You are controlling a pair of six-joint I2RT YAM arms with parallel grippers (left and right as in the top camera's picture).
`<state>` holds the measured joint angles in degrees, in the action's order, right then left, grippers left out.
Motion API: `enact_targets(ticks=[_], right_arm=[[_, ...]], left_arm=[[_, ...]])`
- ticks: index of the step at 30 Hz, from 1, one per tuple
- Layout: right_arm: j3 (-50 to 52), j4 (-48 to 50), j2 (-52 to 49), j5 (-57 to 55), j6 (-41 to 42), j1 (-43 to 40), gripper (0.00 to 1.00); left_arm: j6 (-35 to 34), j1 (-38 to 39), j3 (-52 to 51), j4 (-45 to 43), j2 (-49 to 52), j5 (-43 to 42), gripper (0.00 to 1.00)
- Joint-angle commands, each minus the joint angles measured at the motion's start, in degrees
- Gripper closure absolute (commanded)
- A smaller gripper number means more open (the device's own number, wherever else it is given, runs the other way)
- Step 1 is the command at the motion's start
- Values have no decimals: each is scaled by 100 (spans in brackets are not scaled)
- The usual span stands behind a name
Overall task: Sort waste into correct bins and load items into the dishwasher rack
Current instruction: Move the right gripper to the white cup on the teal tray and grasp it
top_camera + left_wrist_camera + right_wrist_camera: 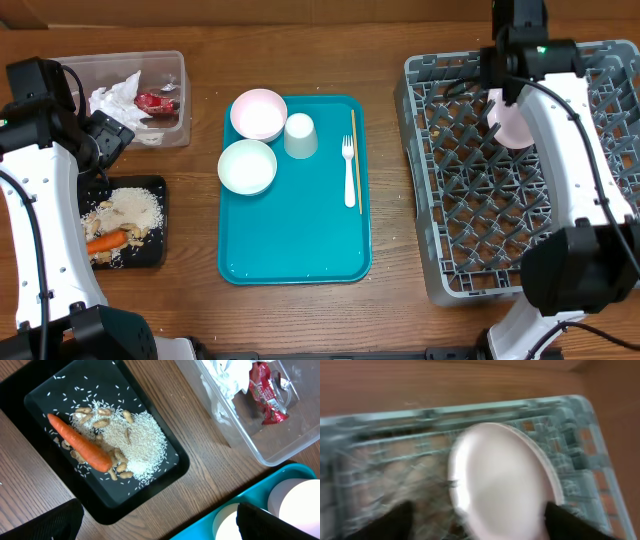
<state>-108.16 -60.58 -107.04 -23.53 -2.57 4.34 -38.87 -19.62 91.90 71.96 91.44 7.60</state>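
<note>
The pink plate (512,125) stands on edge in the grey dishwasher rack (470,200); it is blurred in the right wrist view (502,480). My right gripper (497,92) (480,525) is open, its fingers on either side of the plate. A pink bowl, a white bowl (258,114) (247,166), the cup (300,136), fork (349,172) and wooden stick (355,160) lie on the teal tray (300,240). The black tray (150,495) holds the carrot (80,444), nuts (102,423) and rice (142,442). My left gripper (105,140) (160,520) is open and empty above the table beside it.
The clear tub (170,70) at the back left holds crumpled white paper (115,98) and a red wrapper (155,100). Stray rice grains lie on the black tray's floor. The rack fills the right side of the table.
</note>
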Motion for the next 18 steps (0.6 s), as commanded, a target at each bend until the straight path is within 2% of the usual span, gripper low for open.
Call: enact_targets(ticks=[1, 5, 8, 14, 18], right_arm=[[-507, -304, 525, 2599, 286, 417, 0], [-496, -352, 544, 5038, 286, 774, 0], [-365, -66, 472, 5945, 284, 1051, 0], [151, 909, 179, 5117, 291, 1864, 0], [245, 1145, -203, 4054, 754, 2232, 0]], left_arm=[[28, -20, 116, -4, 7, 92, 0], [31, -20, 116, -4, 7, 90, 0], [28, -20, 116, -4, 9, 92, 0], [28, -20, 116, -7, 9, 92, 0], [28, -20, 116, -7, 7, 92, 0]])
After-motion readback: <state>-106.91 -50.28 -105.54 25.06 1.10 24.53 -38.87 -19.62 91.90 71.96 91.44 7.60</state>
